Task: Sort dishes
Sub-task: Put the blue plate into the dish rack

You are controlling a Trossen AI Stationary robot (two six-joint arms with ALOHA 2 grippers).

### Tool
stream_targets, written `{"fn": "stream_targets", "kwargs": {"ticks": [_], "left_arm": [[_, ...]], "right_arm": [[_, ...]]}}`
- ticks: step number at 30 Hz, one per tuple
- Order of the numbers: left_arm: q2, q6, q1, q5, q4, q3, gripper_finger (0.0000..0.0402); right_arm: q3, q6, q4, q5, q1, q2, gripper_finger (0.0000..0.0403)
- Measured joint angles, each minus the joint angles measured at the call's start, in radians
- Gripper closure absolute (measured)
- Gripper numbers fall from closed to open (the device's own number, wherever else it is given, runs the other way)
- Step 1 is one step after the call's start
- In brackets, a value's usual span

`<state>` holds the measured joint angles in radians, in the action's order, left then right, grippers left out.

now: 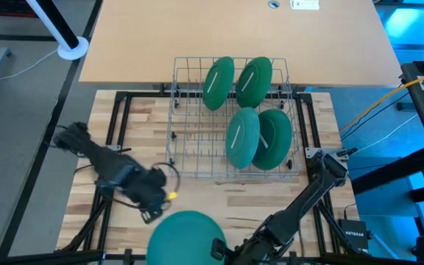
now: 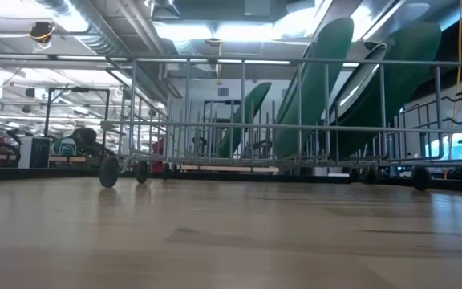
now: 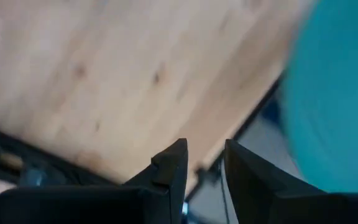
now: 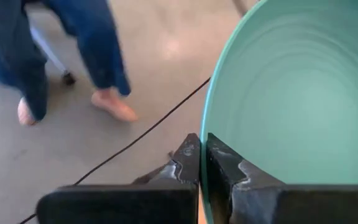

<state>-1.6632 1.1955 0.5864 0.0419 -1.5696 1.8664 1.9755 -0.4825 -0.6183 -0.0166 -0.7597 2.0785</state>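
Observation:
Several green plates (image 1: 243, 136) stand on edge between the wires of the wire rack (image 1: 190, 158) at the table's middle; the low view shows them leaning there (image 2: 319, 80). One more green plate (image 1: 186, 235) is at the table's near edge, with my right gripper (image 1: 230, 250) shut on its right side. My left gripper (image 1: 153, 210) hovers just left of that plate, pointing down at the wood. In the left wrist view its fingers (image 3: 204, 165) stand open with nothing between them, and the plate (image 3: 334, 93) lies off to one side. My right gripper pinches the plate's rim (image 4: 202, 140) between its two fingers, one finger on the hollow inner face and one on the outer face. The fingers come slanting down from the table's right side. The plate reaches out beyond the fingers, hollow face showing, with floor seen past its rim.
The rack has free slots on its left half (image 1: 193, 110). A black frame (image 1: 120, 110) runs around the wooden top. Beyond the near edge, a person's legs (image 4: 98, 56) and a cable (image 4: 142, 140) show on the floor.

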Motion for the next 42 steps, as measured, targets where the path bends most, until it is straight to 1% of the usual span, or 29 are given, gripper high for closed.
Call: {"fn": "stream_targets", "kwargs": {"ticks": [4, 7, 8, 11, 14, 16, 18, 22, 25, 27, 30, 34, 37, 40, 42], "left_arm": [[0.113, 0.107, 0.102, -0.269, 0.001, 0.000, 0.0305], [0.165, 0.126, 0.184, -0.456, 0.000, 0.000, 0.0308], [0.174, 0.129, 0.210, -0.518, 0.000, 0.000, 0.0309], [0.186, 0.137, 0.269, -0.684, 0.001, -0.003, 0.0309], [0.183, 0.131, 0.303, -0.772, 0.000, -0.017, 0.0307], [0.174, 0.132, 0.312, -0.786, 0.000, -0.032, 0.0308], [0.168, 0.136, 0.316, -0.789, 0.003, -0.054, 0.0309], [0.163, 0.143, 0.315, -0.790, 0.018, -0.129, 0.0307], [0.162, 0.163, 0.316, -0.790, 0.022, -0.196, 0.0307], [0.162, 0.205, 0.320, -0.790, 0.023, -0.240, 0.0307], [0.162, 0.269, 0.330, -0.790, 0.022, -0.301, 0.0307], [0.162, 0.375, 0.349, -0.790, 0.021, -0.372, 0.0306], [0.162, 0.449, 0.364, -0.789, 0.030, -0.416, 0.0306], [0.162, 0.505, 0.380, -0.790, 0.058, -0.447, 0.0306], [0.162, 0.535, 0.391, -0.790, 0.085, -0.463, 0.0306]], "right_arm": [[0.203, -0.021, -0.104, -0.044, 0.000, 0.000, 0.0393], [0.369, -0.025, -0.160, -0.101, 0.001, 0.000, 0.0393], [0.383, -0.037, -0.138, -0.141, 0.001, -0.013, 0.0393], [0.309, -0.098, 0.041, -0.248, 0.012, -0.120, 0.0393], [0.307, -0.101, 0.146, -0.354, 0.041, -0.198, 0.0393], [0.309, -0.105, 0.239, -0.401, 0.069, -0.236, 0.0393], [0.309, -0.105, 0.328, -0.410, 0.109, -0.258, 0.0393], [0.307, -0.071, 0.486, -0.378, 0.203, -0.264, 0.0393], [0.306, 0.010, 0.552, -0.345, 0.276, -0.264, 0.0393], [0.306, 0.052, 0.571, -0.311, 0.321, -0.264, 0.0393], [0.306, 0.130, 0.567, -0.276, 0.373, -0.264, 0.0393], [0.305, 0.185, 0.536, -0.247, 0.425, -0.264, 0.0393], [0.282, 0.194, 0.466, -0.250, 0.459, -0.266, 0.0393], [0.249, 0.254, 0.347, -0.244, 0.482, -0.263, 0.0393], [0.213, 0.271, 0.305, -0.234, 0.492, -0.261, 0.0393]]}}
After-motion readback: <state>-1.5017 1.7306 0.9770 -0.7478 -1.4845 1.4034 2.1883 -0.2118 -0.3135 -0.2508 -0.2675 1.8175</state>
